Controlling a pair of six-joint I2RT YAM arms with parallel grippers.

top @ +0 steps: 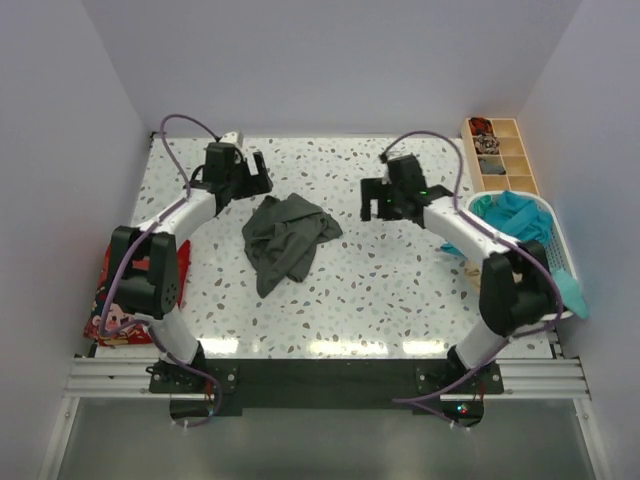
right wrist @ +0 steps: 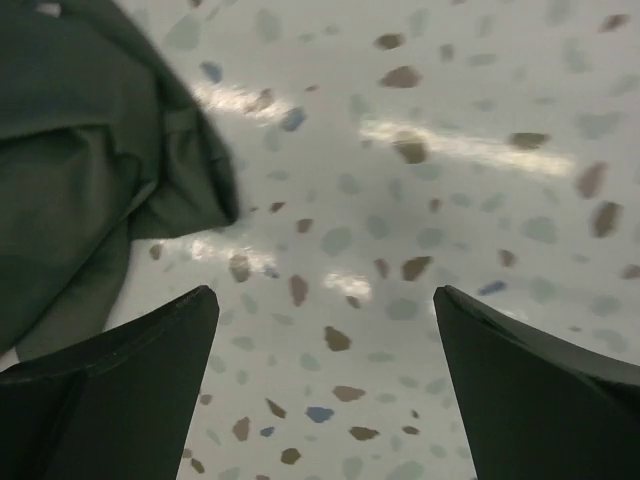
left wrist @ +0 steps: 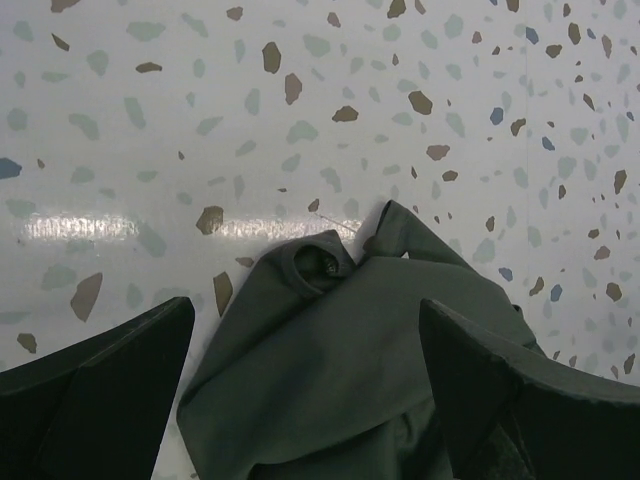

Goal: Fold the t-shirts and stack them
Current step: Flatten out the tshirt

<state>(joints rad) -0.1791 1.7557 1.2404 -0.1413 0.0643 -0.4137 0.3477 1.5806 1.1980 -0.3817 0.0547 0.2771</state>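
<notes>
A dark grey-green t-shirt [top: 288,236] lies crumpled in the middle of the table. My left gripper [top: 247,185] hangs open above its far-left edge; the left wrist view shows the shirt [left wrist: 350,380] with its collar between my open fingers. My right gripper [top: 384,202] is open and empty to the shirt's right, over bare table; the right wrist view shows the shirt's edge [right wrist: 90,170] at upper left. A red t-shirt with cartoon faces [top: 118,305] lies at the table's left edge. Teal t-shirts [top: 512,218] fill the white basket.
The white plastic basket [top: 556,240] stands at the right edge, with teal cloth hanging over its near rim [top: 572,293]. A wooden compartment tray [top: 500,152] sits at the back right. White walls close in the table on three sides.
</notes>
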